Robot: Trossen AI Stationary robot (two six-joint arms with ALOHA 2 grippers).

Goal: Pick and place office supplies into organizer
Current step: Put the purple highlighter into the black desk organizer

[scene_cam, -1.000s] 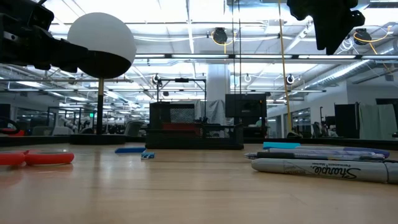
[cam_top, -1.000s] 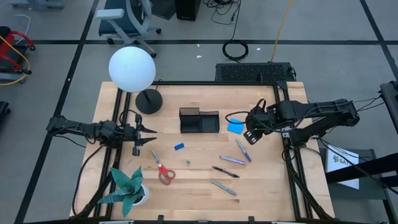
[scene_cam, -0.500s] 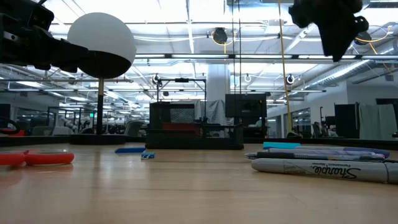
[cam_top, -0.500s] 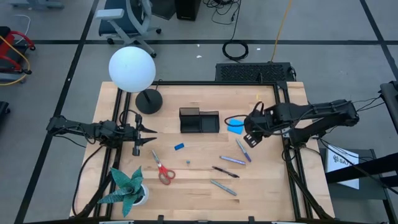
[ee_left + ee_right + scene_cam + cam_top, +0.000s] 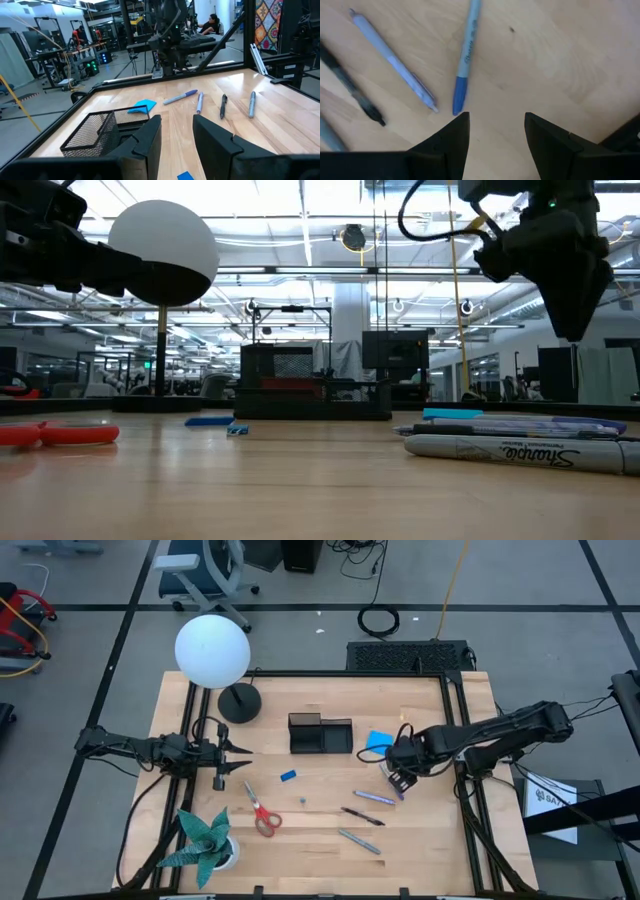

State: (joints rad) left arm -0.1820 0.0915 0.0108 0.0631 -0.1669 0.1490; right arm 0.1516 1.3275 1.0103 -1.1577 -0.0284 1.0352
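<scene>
My right gripper (image 5: 494, 131) has its jaws spread and empty, pointing down over a blue-capped marker (image 5: 465, 57) near the table's right edge, with a lilac pen (image 5: 392, 61) just beside it. My left gripper (image 5: 176, 131) waits near the left edge, jaws parted with nothing between them. The organizer (image 5: 320, 734) sits toward the middle of the far edge, the blue pad (image 5: 377, 741) to its right. The red scissors (image 5: 264, 815) lie toward the near edge.
</scene>
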